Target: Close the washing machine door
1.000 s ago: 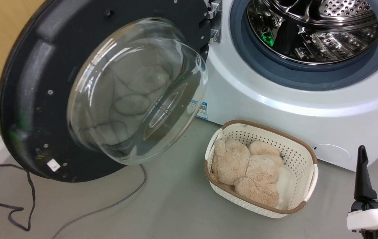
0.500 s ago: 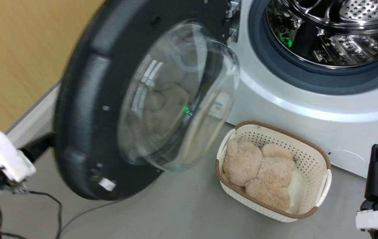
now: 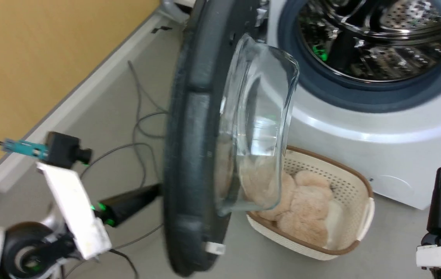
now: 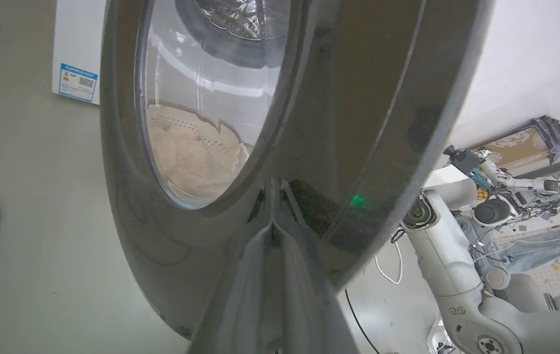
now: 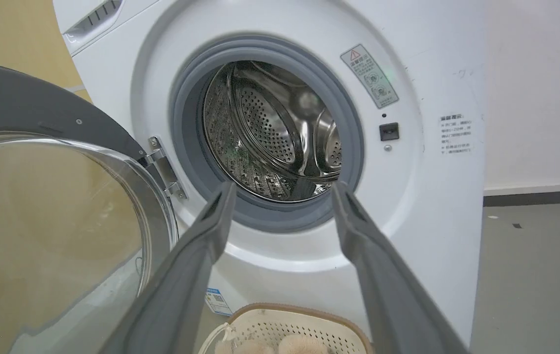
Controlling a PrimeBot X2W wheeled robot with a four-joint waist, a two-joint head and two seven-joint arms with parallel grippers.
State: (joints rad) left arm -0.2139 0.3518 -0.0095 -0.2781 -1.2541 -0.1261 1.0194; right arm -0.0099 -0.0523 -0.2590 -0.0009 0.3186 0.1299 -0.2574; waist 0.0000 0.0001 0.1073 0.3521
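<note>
Looking from the head camera almost edge-on at the door [image 3: 189,155], standing roughly half open on the hinge [image 5: 164,167] at the left side of the washing machine [image 3: 359,131]. Showing the clear glass bowl [image 3: 261,112] bulging from the black rim toward the machine and overlapping, in this view, the left part of the cream basket [image 3: 367,207] sitting on the floor [image 3: 390,248] just before the machine's white front. Showing fluffy beige plush [image 3: 305,217] lying inside that basket. Leaving the steel drum [image 3: 371,35] and the grey rubber ring [image 3: 359,99] around it fully uncovered.

Pressing the left gripper [image 4: 273,216] against the door's glossy outer face, on the lower half of the black rim, with both fingers squeezed together and nothing between them. Mirroring those fingers in the black surface in the left wrist view. Showing, in that same view, the basket and plush through the glass, and the blue sticker [image 4: 78,82] low on the machine's front beyond.

Holding the right gripper [image 5: 282,191] well apart from the door, pointing toward the drum opening, with fingers spread wide and gripping nothing. Showing grey cables [image 3: 139,116] lying across the floor on the door's outer side, near the yellow wall [image 3: 30,58].
</note>
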